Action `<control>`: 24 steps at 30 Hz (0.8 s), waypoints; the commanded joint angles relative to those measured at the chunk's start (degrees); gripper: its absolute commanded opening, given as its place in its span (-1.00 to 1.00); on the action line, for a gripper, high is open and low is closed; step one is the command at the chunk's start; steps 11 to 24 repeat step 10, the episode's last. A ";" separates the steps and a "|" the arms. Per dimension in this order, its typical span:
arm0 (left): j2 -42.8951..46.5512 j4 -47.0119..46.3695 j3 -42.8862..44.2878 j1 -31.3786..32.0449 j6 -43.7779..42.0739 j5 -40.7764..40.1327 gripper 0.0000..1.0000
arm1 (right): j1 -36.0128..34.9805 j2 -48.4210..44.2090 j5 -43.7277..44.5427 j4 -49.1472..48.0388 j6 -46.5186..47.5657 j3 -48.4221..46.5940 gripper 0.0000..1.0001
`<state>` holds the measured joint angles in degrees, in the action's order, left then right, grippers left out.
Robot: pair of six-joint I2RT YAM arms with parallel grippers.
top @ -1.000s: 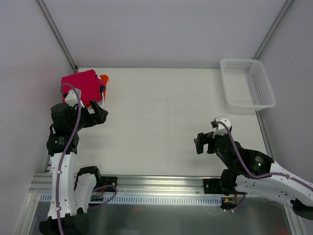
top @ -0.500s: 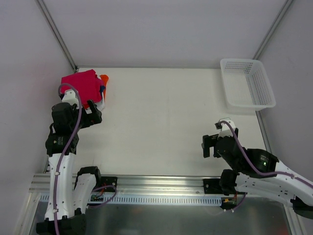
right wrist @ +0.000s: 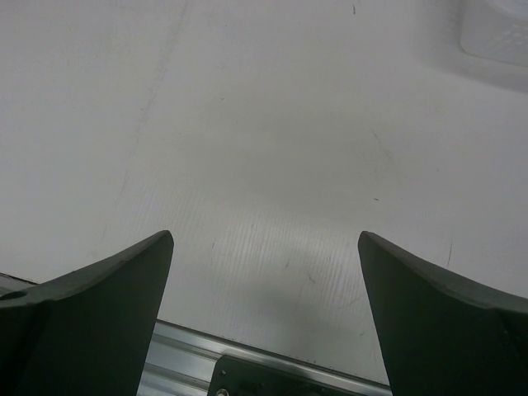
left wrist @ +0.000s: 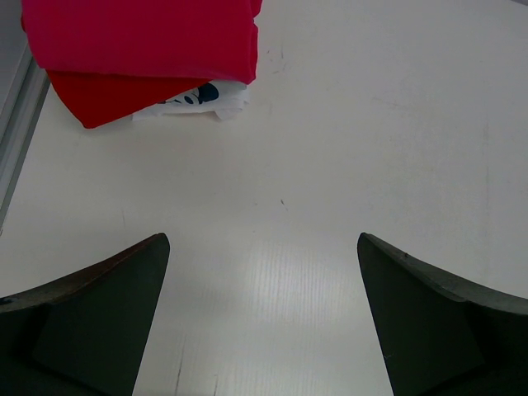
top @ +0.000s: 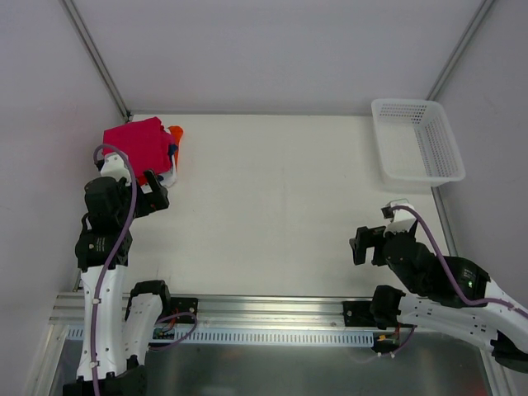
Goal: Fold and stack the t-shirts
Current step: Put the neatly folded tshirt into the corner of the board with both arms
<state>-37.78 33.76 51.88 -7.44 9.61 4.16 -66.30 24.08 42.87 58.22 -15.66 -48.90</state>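
Note:
A stack of folded t-shirts (top: 142, 145) lies at the table's far left. The magenta-pink one (left wrist: 140, 37) is on top, over a red one (left wrist: 107, 95) and a white one (left wrist: 198, 101); orange (top: 176, 133) and blue (top: 173, 149) edges peek out on the stack's right side. My left gripper (top: 157, 192) hovers just in front of the stack, open and empty, apart from the cloth. Over the near right part of the table my right gripper (top: 368, 245) stands open with nothing between its fingers.
A white plastic mesh basket (top: 417, 141) stands at the far right corner. An aluminium rail (top: 247, 322) runs along the table's near edge, and it shows below my right fingers in the right wrist view. Grey walls close in both sides.
The right arm has drawn back toward its base and to the right. My left gripper has pulled slightly back and left from the stack. Both stay open.

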 commanded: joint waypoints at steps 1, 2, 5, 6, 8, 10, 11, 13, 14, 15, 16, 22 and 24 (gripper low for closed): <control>0.86 0.26 0.15 0.24 -1.17 -0.48 0.98 | -0.23 -0.08 0.72 0.93 0.98 -0.75 0.99; 0.78 0.26 0.07 0.24 -1.26 -0.21 0.98 | -0.32 0.09 0.72 0.85 0.90 -0.75 0.99; 1.13 0.26 -0.02 0.24 -1.78 0.49 0.98 | -0.32 0.53 0.46 0.93 0.89 -0.75 0.99; 1.30 0.34 -0.02 0.24 -2.31 1.02 0.98 | -0.23 0.53 0.46 0.93 0.98 -0.75 0.99; 1.74 0.34 -0.02 0.24 -2.57 1.72 0.98 | -0.32 0.54 0.28 0.94 0.81 -0.75 0.99; 2.27 0.34 -0.02 0.15 -1.96 1.64 0.98 | -0.32 0.45 0.11 1.02 0.81 -0.75 0.99; 2.27 0.34 -0.02 0.15 -1.96 1.64 0.98 | -0.32 0.45 0.11 1.02 0.81 -0.75 0.99; 2.27 0.34 -0.02 0.15 -1.96 1.64 0.98 | -0.32 0.45 0.11 1.02 0.81 -0.75 0.99; 2.27 0.34 -0.02 0.15 -1.96 1.64 0.98 | -0.32 0.45 0.11 1.02 0.81 -0.75 0.99; 2.27 0.34 -0.02 0.15 -1.96 1.64 0.98 | -0.32 0.45 0.11 1.02 0.81 -0.75 0.99; 2.27 0.34 -0.02 0.15 -1.96 1.64 0.98 | -0.32 0.45 0.11 1.02 0.81 -0.75 0.99; 2.27 0.34 -0.02 0.15 -1.96 1.64 0.98 | -0.32 0.45 0.11 1.02 0.81 -0.75 0.99; 2.27 0.34 -0.02 0.15 -1.96 1.64 0.98 | -0.32 0.45 0.11 1.02 0.81 -0.75 0.99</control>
